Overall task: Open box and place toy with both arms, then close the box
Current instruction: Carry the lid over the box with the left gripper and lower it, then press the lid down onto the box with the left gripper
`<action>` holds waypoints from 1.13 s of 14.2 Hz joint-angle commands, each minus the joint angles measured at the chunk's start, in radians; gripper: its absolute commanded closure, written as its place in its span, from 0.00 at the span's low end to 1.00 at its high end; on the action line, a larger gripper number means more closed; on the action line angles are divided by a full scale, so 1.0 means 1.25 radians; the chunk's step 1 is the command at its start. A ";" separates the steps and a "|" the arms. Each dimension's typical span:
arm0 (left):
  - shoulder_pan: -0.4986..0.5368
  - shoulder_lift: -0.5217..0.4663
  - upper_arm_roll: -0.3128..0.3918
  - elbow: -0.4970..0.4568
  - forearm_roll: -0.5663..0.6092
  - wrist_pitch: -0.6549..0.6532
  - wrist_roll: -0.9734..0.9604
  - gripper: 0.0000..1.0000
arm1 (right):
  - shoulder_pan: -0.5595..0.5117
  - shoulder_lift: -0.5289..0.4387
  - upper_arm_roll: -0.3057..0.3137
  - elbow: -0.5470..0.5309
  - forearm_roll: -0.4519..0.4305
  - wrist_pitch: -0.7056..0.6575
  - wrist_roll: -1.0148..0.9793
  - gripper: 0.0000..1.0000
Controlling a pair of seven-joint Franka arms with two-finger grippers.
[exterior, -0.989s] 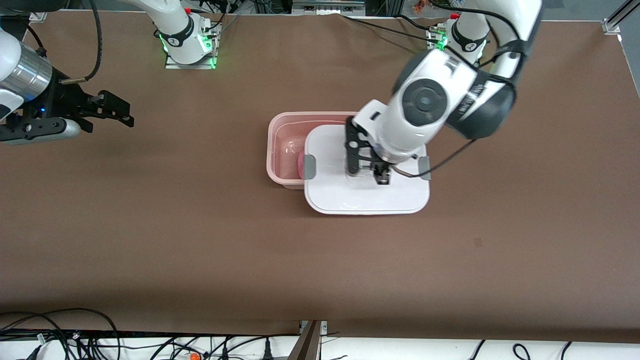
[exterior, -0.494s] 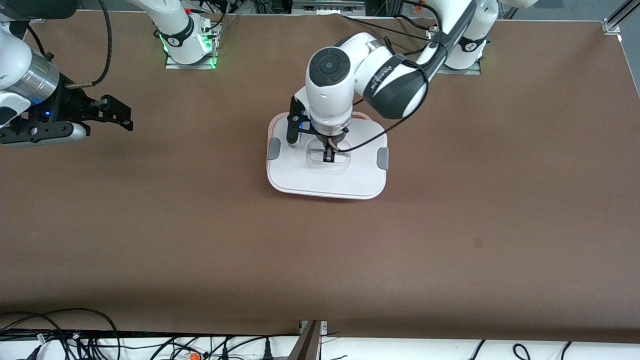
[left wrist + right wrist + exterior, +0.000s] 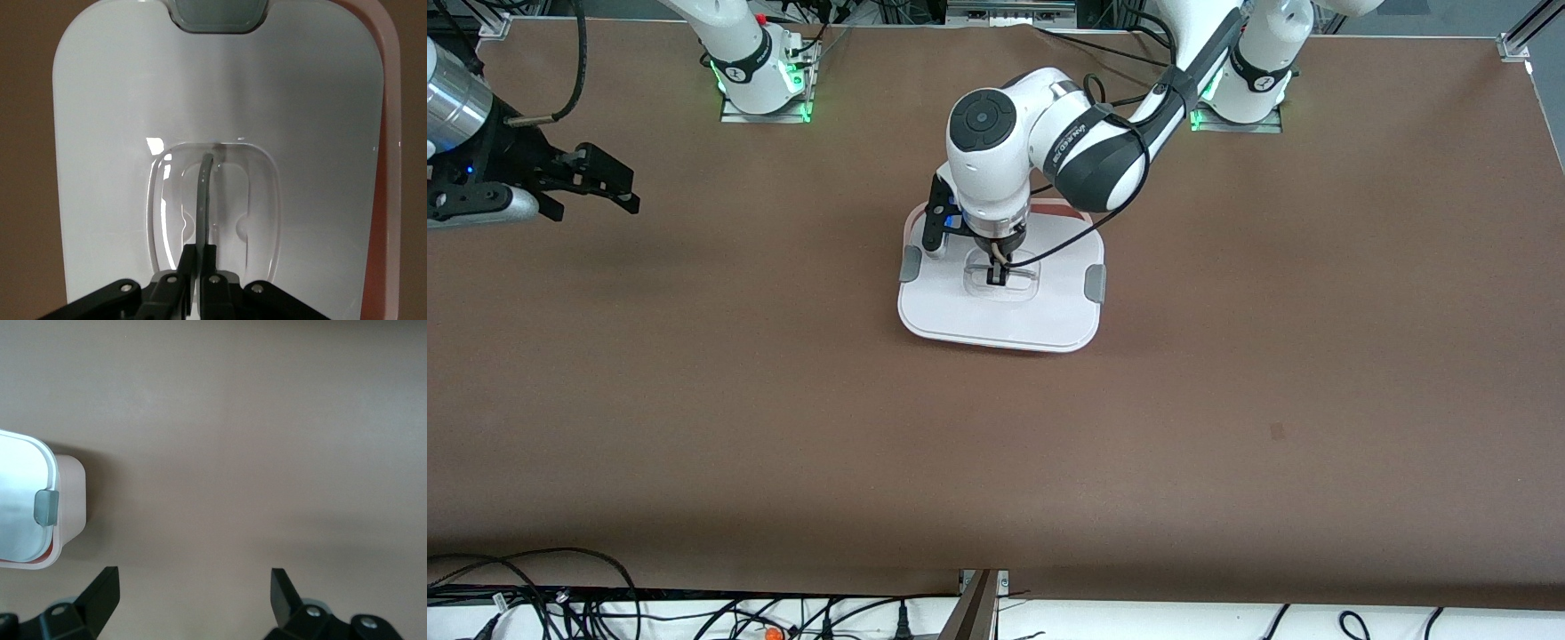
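Nearest the front camera: bare brown table (image 3: pixel 996 462), nothing on it toward that edge.

Mid-table, nearer the robots' edge than the camera's: box (image 3: pixel 1040 349) under its white lid (image 3: pixel 996 324), only a thin pink strip of tub showing past the lid edge. Changed within the last second: lid carried from an offset position, tub half uncovered, to a position squarely over the tub, then shifted slightly more. Judged: closing step nearly done, lid seated or close to it; 2 grey side clips (image 3: pixel 910 264) not seen fastened.

Left gripper (image 3: pixel 996 274) down in the lid's clear recessed handle (image 3: pixel 213 207), fingers pinched together on the handle's thin bar; confirmed in the left wrist view, same lid (image 3: pixel 213 100) filling the frame.

Contents: toy not visible now; a pink shape showed inside the tub 1 second ago, so presumably enclosed. Cannot be verified through the lid.

Toward the right arm's end of the table: right gripper (image 3: pixel 591 182) hanging over bare table, well apart from the box, fingers (image 3: pixel 100 593) spread wide, holding nothing, arm drawing slowly away. Box corner and 1 clip (image 3: pixel 45 507) in its wrist view.
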 commanded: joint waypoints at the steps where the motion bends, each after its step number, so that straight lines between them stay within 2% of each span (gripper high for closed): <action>1: -0.007 -0.033 0.005 -0.039 0.022 0.000 -0.030 1.00 | -0.013 -0.021 0.019 -0.042 -0.032 0.040 0.013 0.00; 6: -0.006 -0.069 -0.002 -0.088 0.021 -0.002 -0.066 1.00 | -0.007 -0.001 0.020 0.010 -0.057 0.024 0.014 0.00; 16: -0.007 -0.052 -0.010 -0.088 0.022 0.024 -0.094 1.00 | -0.008 0.003 0.015 0.041 -0.086 0.008 0.002 0.00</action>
